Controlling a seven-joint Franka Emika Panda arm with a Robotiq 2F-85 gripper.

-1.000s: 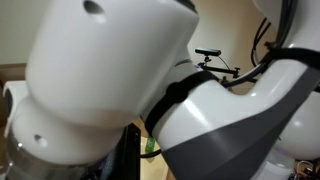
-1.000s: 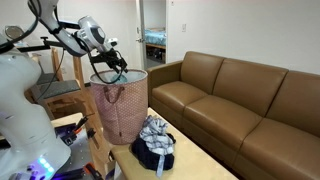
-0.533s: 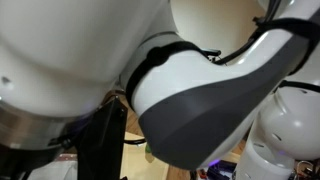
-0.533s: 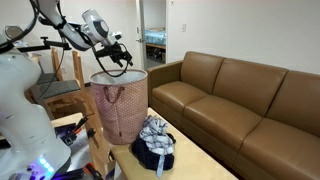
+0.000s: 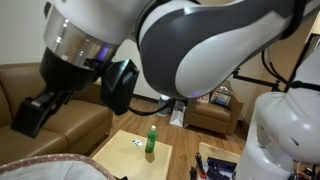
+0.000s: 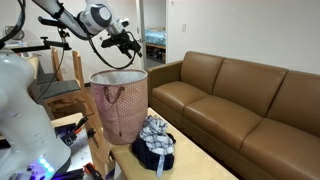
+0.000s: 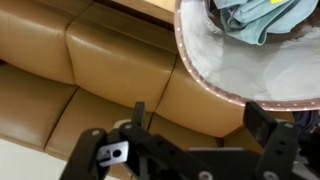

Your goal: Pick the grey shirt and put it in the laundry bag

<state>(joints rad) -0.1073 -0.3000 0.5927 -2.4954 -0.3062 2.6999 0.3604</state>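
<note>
The grey shirt (image 7: 252, 20) lies crumpled inside the laundry bag (image 7: 205, 75), seen from above in the wrist view. The bag is a pink mesh hamper (image 6: 119, 104) standing on the table beside the sofa. My gripper (image 6: 131, 40) is up in the air above and a little to the sofa side of the bag's rim. In the wrist view its two black fingers (image 7: 200, 120) are spread apart with nothing between them. In an exterior view the arm's black end (image 5: 45, 100) hangs over the bag's rim (image 5: 50, 168).
A brown leather sofa (image 6: 240, 100) runs along the wall. A dark blue and white bundle of clothes (image 6: 153, 142) lies on the table by the bag. A green bottle (image 5: 152, 140) stands on a small table (image 5: 135, 155). A wooden chair (image 6: 62, 90) is behind the bag.
My gripper has risen out of the bag's mouth and swung toward the sofa side. The shirt stays in the bag. The arm no longer fills the close exterior view.
</note>
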